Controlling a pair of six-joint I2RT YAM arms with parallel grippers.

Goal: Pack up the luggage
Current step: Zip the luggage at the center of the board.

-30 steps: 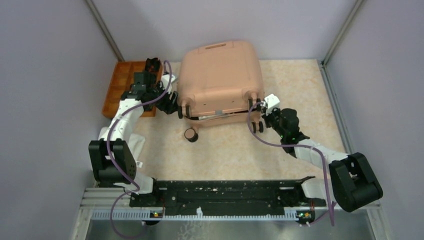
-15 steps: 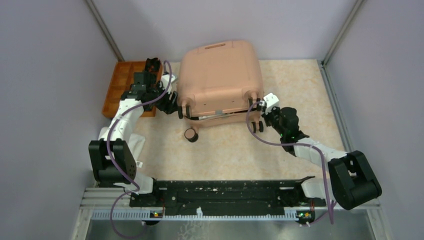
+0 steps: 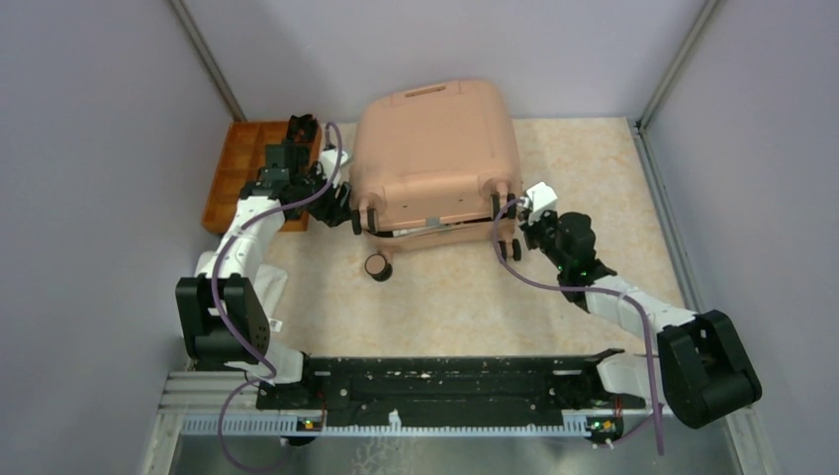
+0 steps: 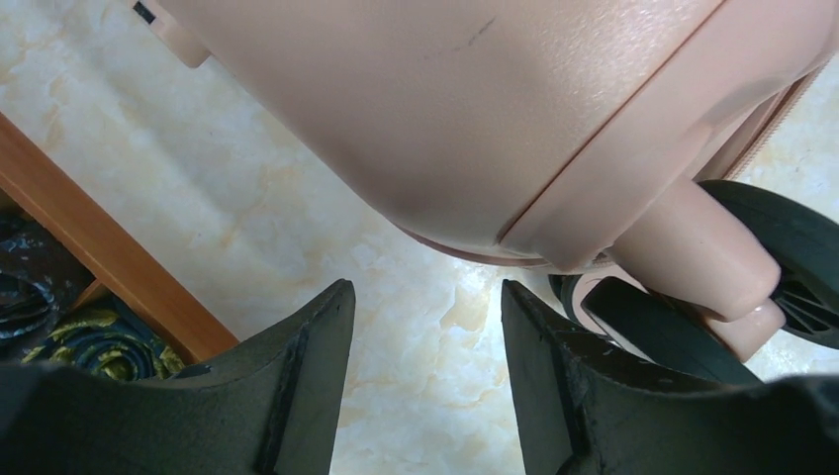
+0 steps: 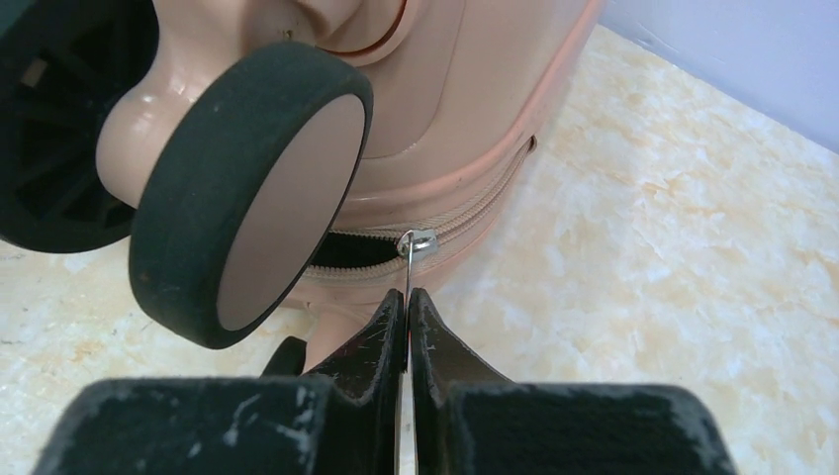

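Note:
The peach-pink luggage (image 3: 435,148) lies flat at the back of the table, its lid down and its wheels toward me. My right gripper (image 3: 514,214) is at its near right corner. In the right wrist view this gripper (image 5: 407,294) is shut on the thin metal zipper pull (image 5: 408,267), just beside a black-and-pink wheel (image 5: 247,188). The zipper (image 5: 465,223) gapes dark to the left of the slider. My left gripper (image 3: 343,206) hovers open at the near left corner. Only table shows between its fingers (image 4: 425,292), with the shell (image 4: 445,99) and a wheel (image 4: 782,257) just beyond.
An orange compartmented tray (image 3: 237,173) with dark items stands left of the luggage, right behind my left arm; its wooden edge (image 4: 109,257) shows by the left finger. Another wheel (image 3: 376,266) sits on the table in front of the case. Grey walls close in both sides.
The right gripper has pinched fully shut on the zipper pull, and the right arm has risen slightly. The left arm and the luggage have stayed put.

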